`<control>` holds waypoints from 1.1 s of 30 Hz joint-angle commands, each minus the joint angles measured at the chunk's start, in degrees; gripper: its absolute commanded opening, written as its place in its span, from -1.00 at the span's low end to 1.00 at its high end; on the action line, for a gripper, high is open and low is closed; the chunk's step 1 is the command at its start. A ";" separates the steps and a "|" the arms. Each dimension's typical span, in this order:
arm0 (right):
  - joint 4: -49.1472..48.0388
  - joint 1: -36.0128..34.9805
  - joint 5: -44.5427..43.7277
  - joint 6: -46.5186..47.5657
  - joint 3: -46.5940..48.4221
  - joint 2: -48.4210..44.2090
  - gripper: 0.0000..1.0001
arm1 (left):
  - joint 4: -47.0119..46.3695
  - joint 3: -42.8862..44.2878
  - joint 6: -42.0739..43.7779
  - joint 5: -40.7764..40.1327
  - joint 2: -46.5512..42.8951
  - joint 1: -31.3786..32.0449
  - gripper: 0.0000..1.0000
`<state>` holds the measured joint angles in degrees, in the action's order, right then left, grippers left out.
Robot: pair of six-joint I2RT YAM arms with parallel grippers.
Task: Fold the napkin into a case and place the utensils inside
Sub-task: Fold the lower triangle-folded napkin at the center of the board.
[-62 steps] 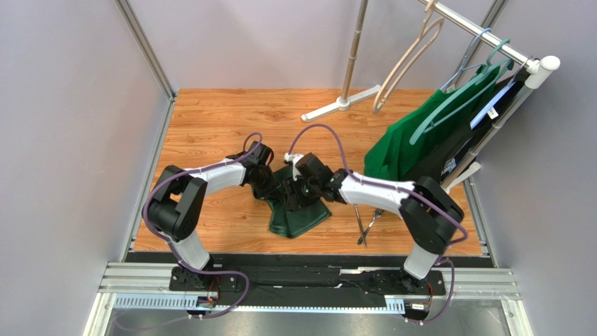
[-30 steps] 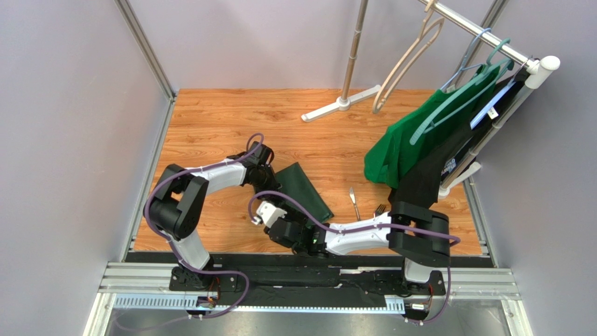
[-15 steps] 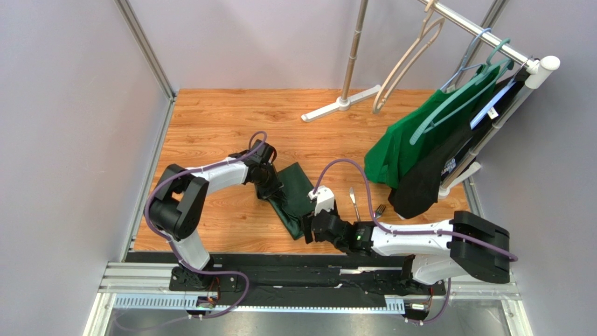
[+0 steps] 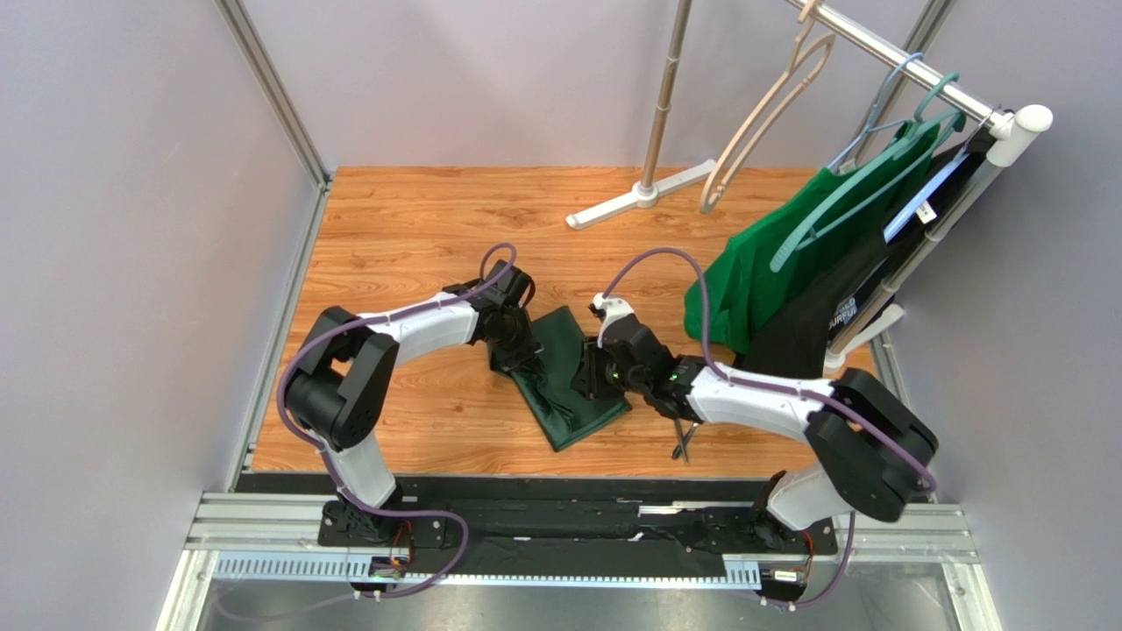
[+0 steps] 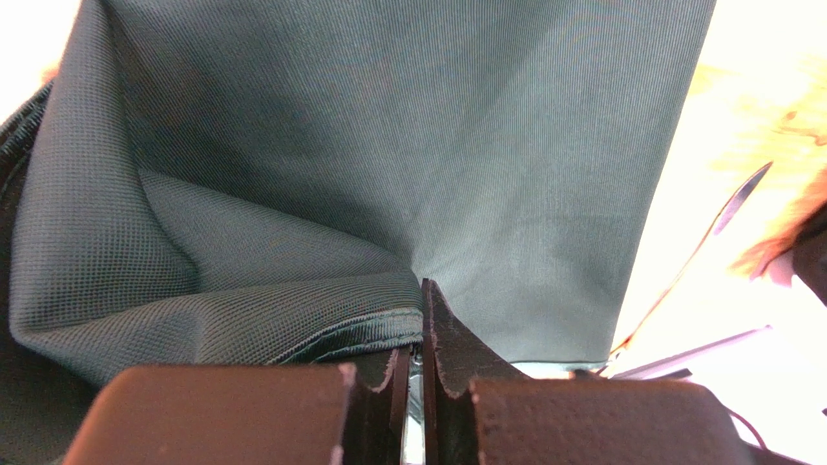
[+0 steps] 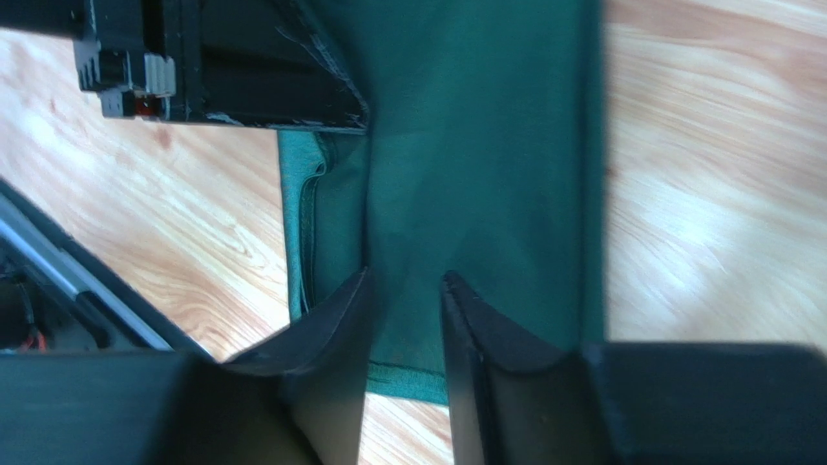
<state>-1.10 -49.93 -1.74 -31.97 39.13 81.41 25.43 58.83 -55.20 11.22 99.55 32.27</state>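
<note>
The dark green napkin (image 4: 568, 410) lies folded on the wooden table, between my two grippers. In the left wrist view the cloth (image 5: 437, 145) puckers toward my left gripper (image 5: 417, 320), which is shut on its hemmed edge. My left gripper (image 4: 522, 358) sits at the napkin's left side. Over the napkin's right side is my right gripper (image 4: 599, 375). In its wrist view the right gripper (image 6: 406, 281) stands open astride the napkin (image 6: 476, 145), above its near hem. The utensils (image 4: 681, 443) lie right of the cloth, mostly under the right arm. Slim silver pieces (image 5: 694, 351) show past the cloth's edge.
A clothes rack stands at the back right with a bright green garment (image 4: 771, 263) on a teal hanger. Its white base (image 4: 639, 197) rests on the far part of the table. A black rail (image 4: 580, 489) runs along the near edge.
My right arm swung from the near edge up over the napkin's right side, and its jaws narrowed. My left gripper shifted slightly right with the cloth, which now lies more bunched.
</note>
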 commanded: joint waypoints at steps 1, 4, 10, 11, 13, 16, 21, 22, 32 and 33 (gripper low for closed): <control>-3.20 0.54 9.03 0.24 3.93 6.12 -0.69 | 0.94 3.13 -0.61 -1.64 0.91 1.65 -0.89; -3.56 0.89 8.51 0.15 4.02 9.64 -0.90 | 1.99 4.18 -0.61 -2.17 1.53 3.06 -0.89; -1.80 2.56 9.56 2.42 3.32 8.25 -0.64 | 3.22 5.94 -0.52 -2.61 3.10 4.82 -0.89; -0.58 2.56 9.04 3.22 3.58 7.20 -0.51 | 3.40 6.03 -0.26 -2.78 3.46 4.82 -0.89; 3.71 2.65 9.29 5.41 4.98 3.61 -0.20 | 3.57 6.04 -0.26 -2.87 4.07 4.73 -0.89; 6.90 2.47 11.91 9.27 5.78 -0.97 0.13 | 3.49 6.21 -0.43 -2.79 4.08 4.82 -0.89; 4.98 1.42 20.35 12.01 6.13 -0.03 0.33 | 3.57 6.91 -0.35 -2.87 4.16 4.73 -0.89; 4.45 1.07 20.98 12.28 5.95 0.50 0.34 | 3.83 7.26 -0.26 -2.70 4.16 4.73 -0.89; 2.68 -0.69 18.36 13.42 5.42 5.87 0.32 | 4.01 7.97 -0.17 -1.73 3.64 4.73 -0.89; 3.73 -0.69 16.43 13.33 5.86 6.57 0.28 | 4.01 7.97 -0.26 -1.64 3.72 4.73 -0.89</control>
<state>3.64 -50.59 17.72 -20.23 43.97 86.65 29.04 64.58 -55.24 9.10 103.55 36.99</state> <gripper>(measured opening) 0.664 0.073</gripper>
